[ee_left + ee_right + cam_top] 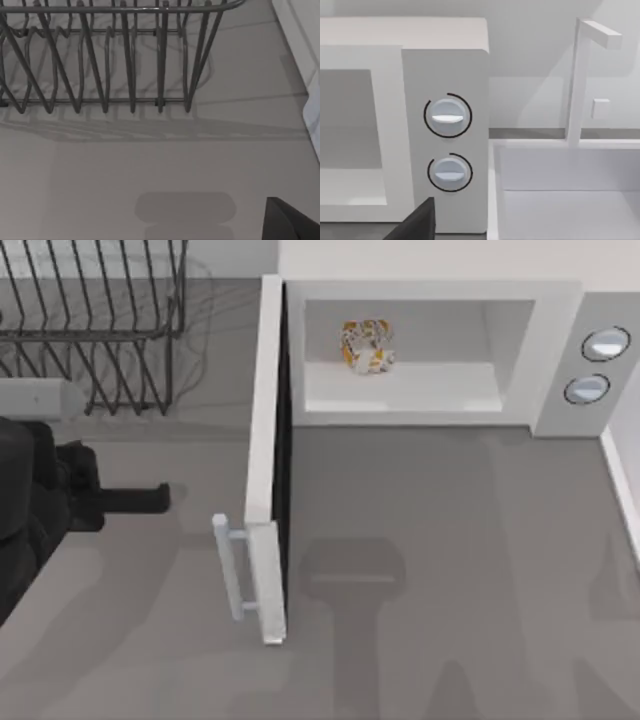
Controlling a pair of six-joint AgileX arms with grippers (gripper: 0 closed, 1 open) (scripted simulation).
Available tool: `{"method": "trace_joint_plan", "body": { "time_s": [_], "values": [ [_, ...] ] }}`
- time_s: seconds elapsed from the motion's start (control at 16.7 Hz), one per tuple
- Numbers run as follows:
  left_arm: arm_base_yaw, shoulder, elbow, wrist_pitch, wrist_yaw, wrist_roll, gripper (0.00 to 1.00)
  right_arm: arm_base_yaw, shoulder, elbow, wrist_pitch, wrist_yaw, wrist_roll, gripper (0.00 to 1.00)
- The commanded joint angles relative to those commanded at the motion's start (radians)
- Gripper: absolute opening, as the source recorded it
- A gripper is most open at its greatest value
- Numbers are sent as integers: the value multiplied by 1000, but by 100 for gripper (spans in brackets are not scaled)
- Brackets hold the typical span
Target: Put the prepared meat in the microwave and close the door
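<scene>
The door stands nearest the overhead camera, swung fully open so it juts straight out from the left side of the microwave toward the tabletop's front edge, its dark inner face turned right and its light grey bar handle on the outer face. The prepared meat sits inside the pale cavity, toward its back left part, apart from the walls. Two dials sit one above the other on the grey panel at the microwave's right.

The left gripper hovers low near the tabletop's left edge, pointing at the door's outer face with a gap between; its fingers look pressed together, though I cannot be sure. A wire dish rack stands at the back left corner, a white sink just beside the microwave's right side.
</scene>
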Motion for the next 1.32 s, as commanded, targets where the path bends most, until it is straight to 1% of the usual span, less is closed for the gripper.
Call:
{"method": "trace_joint_plan", "body": {
  "time_s": [0.18,0.3,0.42,0.54,0.78,0.9,1.02,1.32],
  "values": [
    [-42,114,133,-224,2,-91,0,0,0,0,0,0,0,100],
    [-58,164,202,-326,7,-139,0,0,0,0,0,0,0,100],
    [-66,191,246,-386,12,-170,0,0,0,0,0,0,0,100],
    [-68,197,259,-403,15,-179,0,0,0,0,0,0,0,100],
    [-64,194,254,-398,15,-178,0,0,0,0,0,0,0,100],
    [-65,208,229,-363,14,-178,0,0,0,0,0,0,0,100],
    [-66,235,178,-288,14,-178,0,0,0,0,0,0,0,100],
    [-65,319,2,-15,17,-176,0,0,0,0,0,0,0,100]
  ]
}}
